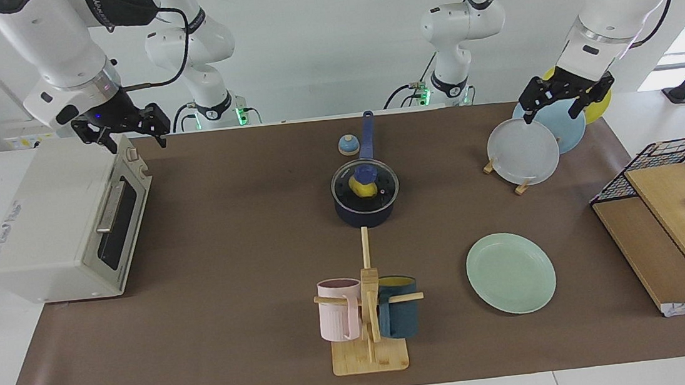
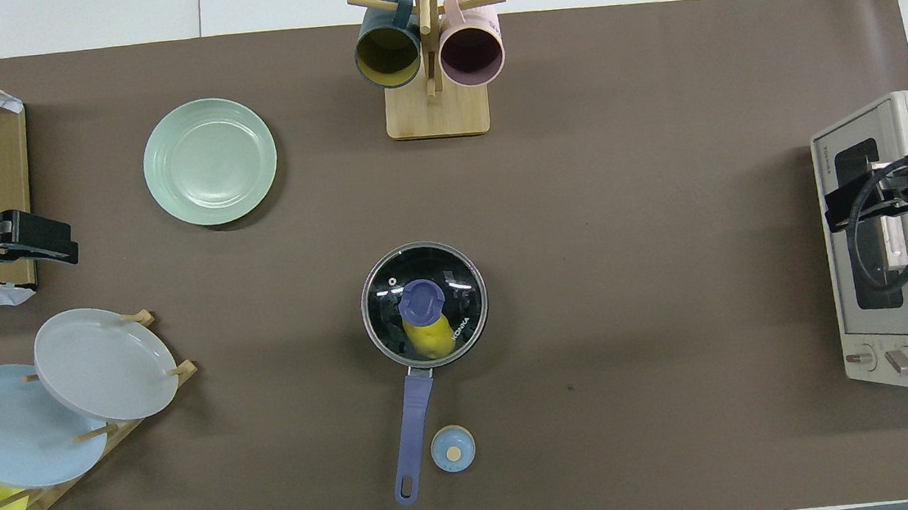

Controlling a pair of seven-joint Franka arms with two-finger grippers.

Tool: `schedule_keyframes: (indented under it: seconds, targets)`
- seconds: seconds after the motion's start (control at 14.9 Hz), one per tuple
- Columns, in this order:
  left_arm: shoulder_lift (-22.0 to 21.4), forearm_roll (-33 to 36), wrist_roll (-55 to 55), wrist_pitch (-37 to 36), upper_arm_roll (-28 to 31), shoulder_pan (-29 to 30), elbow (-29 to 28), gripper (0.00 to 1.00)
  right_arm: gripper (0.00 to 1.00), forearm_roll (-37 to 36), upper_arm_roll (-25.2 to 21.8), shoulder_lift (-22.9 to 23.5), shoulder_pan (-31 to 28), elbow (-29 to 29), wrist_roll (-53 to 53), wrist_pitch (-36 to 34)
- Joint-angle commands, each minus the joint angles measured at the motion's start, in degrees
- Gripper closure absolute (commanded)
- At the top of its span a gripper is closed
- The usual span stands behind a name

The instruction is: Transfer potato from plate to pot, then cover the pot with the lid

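Note:
The dark navy pot stands mid-table, its long blue handle pointing toward the robots. The glass lid with the blue knob sits on the pot. The yellow potato shows through the glass, inside the pot; it also shows in the overhead view. The mint-green plate lies bare, farther from the robots, toward the left arm's end. My left gripper is open and empty, up near the plate rack. My right gripper is open and empty, up over the toaster oven.
A small blue bell sits beside the pot handle. A mug tree holds a pink and a teal mug. A rack with grey, light-blue and yellow plates, a toaster oven and a wire basket with boards stand at the table's ends.

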Motion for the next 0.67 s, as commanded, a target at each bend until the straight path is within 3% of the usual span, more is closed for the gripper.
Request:
schedule_keyframes:
  seconds: [0.0, 0.6]
  targets:
    - [-0.7, 0.6, 0.2, -0.8, 0.1, 0.0, -0.2, 0.00, 0.00, 1.7, 0.0, -0.1, -0.5, -0.7, -0.9, 0.5]
    - [-0.7, 0.6, 0.2, -0.8, 0.1, 0.1, -0.2, 0.00, 0.00, 1.4, -0.3, -0.1, -1.1, -0.1, -0.7, 1.2]
